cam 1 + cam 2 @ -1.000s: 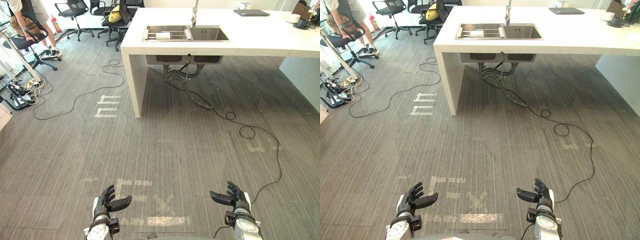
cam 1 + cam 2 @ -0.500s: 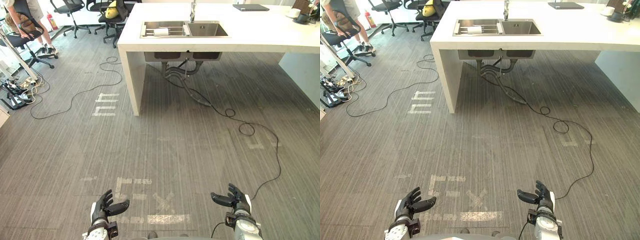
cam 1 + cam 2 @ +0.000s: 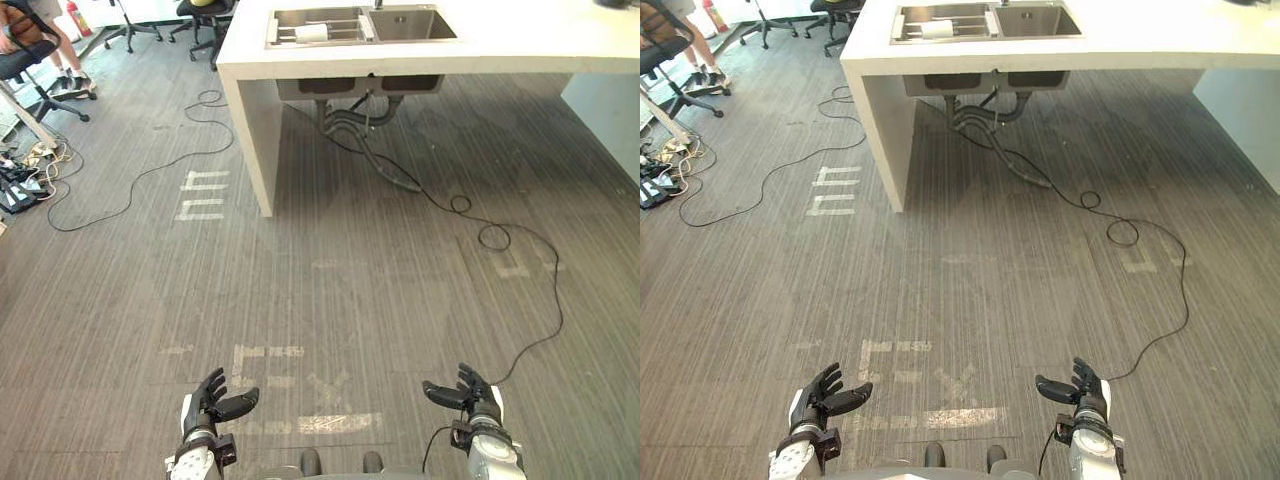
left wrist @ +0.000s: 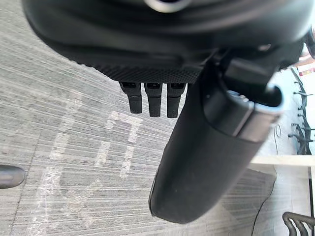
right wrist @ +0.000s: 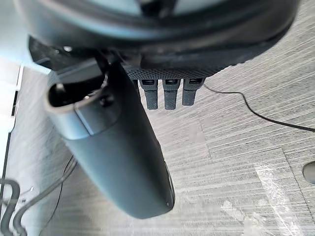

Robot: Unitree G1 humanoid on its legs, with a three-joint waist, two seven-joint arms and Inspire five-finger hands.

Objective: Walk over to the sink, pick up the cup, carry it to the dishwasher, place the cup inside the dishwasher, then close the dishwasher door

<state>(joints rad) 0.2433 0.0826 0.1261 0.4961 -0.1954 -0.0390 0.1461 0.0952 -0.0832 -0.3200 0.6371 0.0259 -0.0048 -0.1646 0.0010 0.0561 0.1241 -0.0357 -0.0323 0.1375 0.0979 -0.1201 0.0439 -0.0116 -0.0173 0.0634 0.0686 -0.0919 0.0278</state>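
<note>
A white cup (image 3: 312, 32) lies on its side on the rack in the left basin of the steel sink (image 3: 410, 25), which is set in a white counter (image 3: 520, 45) far ahead of me. Low in the eye views, my left hand (image 3: 212, 400) and right hand (image 3: 470, 395) hover over the grey floor, thumbs turned inward. Both are open and hold nothing. The left wrist view shows straight fingers (image 4: 152, 98) over the floor, and the right wrist view shows straight fingers (image 5: 167, 93) the same way.
The counter's white end panel (image 3: 255, 140) stands ahead left, with dark hoses (image 3: 365, 135) beneath the sink. A black cable (image 3: 490, 235) snakes over the floor at right, another (image 3: 130, 185) at left. Tape marks (image 3: 205, 195) lie on the floor. Office chairs (image 3: 195, 10) and a person (image 3: 30, 30) are far left.
The whole picture has shifted: the counter and sink have slid toward the top edge, so the camera has tilted down. Both hands keep the same open pose.
</note>
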